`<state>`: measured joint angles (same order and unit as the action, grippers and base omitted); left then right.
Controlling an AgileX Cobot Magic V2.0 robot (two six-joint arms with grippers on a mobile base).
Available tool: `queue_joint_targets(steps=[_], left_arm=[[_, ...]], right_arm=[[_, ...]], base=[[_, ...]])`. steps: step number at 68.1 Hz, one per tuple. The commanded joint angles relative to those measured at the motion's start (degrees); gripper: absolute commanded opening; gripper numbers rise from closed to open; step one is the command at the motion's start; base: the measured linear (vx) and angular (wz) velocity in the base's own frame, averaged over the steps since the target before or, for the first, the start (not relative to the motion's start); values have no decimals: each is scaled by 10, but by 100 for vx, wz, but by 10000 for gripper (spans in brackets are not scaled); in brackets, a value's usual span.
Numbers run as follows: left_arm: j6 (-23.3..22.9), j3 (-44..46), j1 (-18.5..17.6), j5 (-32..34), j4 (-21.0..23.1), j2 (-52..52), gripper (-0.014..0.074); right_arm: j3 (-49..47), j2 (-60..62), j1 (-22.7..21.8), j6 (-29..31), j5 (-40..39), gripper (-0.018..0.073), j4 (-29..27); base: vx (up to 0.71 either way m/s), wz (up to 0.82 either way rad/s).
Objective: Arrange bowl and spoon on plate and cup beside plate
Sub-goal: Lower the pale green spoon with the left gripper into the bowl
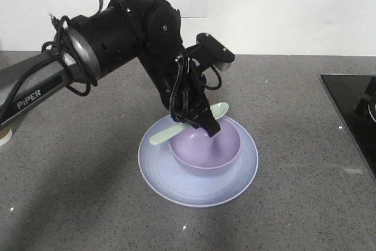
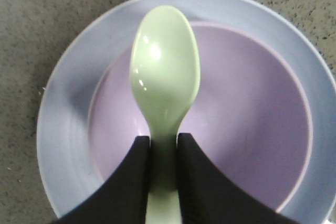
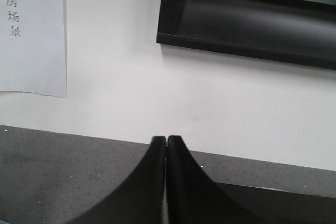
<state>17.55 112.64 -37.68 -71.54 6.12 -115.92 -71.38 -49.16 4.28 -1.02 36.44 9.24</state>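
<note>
The lilac bowl [image 1: 205, 150] sits in the middle of the pale blue plate [image 1: 200, 195] on the grey counter. My left gripper [image 1: 202, 124] reaches down from the left over the bowl's far rim and is shut on the mint-green spoon [image 1: 163, 137], which hangs slanted above the bowl. In the left wrist view the spoon [image 2: 165, 72] runs out between the black fingertips [image 2: 140, 153], scoop up, over the bowl [image 2: 247, 114] and plate [image 2: 65, 103]; the left gripper [image 2: 164, 142] pinches its neck. My right gripper [image 3: 166, 142] is shut on nothing and faces the wall. The cup is partly in view at the left edge.
A black cooktop [image 1: 352, 107] lies at the counter's right edge. In the right wrist view a white paper sign [image 3: 34, 30] hangs on the wall and a black hood [image 3: 252, 19] juts out above the grey counter [image 3: 63, 171].
</note>
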Motion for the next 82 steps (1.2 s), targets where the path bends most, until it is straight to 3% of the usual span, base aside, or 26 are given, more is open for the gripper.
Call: queue_joint_targets(steps=[1,21,42,69,82], left_arm=[[-10,-8,-2,-2,4,42,4],[-11,-34,-2,-2,-8,54,4],[-12,-34,-2,-2,13,53,29],[-17,-34,-2,-2,12,53,258],[-21,-34,-2,-2,13,53,314]], right_arm=[[-12,2,2,1,-46,-9,5],[-12,2,2,-1,-47,-9,4],[-12,2,2,-1,-46,-9,0],[-12,2,2,-1,-43,-9,-1],[-12,2,2,-1,-42,-9,-1]], base=[[0,0],[0,0],[0,0],[0,0],[0,0]])
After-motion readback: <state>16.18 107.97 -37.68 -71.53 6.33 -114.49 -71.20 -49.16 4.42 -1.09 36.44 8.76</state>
